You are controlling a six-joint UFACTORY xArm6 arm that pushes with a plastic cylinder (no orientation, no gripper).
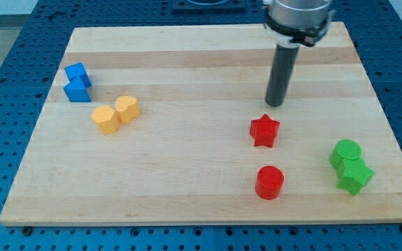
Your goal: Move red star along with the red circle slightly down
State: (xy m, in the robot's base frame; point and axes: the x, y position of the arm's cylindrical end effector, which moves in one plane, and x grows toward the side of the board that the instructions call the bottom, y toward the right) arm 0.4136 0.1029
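Pale wooden bench (187, 174) is lying on a blue perforated base (12, 56). The straight dark rod is coming down from the view's top right; my tip (276, 104) is sitting on the wood just above the red star-shaped block (264, 130), slightly to its right, with a narrow strip of bare wood showing between them, so not touching. No jaws are fitted on this arm, so there is nothing spread or pinching to report.

The red star is lying right of centre. The red round cylinder block (269, 183) is standing below it, toward the view's bottom, near but apart from the star and almost straight under it.

Two green blocks are sitting at the view's right edge, touching: a green round cylinder block (346, 151) above and a green angular block (355, 176) below, its exact shape unclear.

Two yellow blocks are resting left of centre, touching: a yellow hexagon-like block (104, 119) and a yellow heart-like block (127, 108) to its upper right.

Two blue blocks are sitting at the view's far left, touching: a blue cube-like block (77, 73) above a blue angular block (77, 91).
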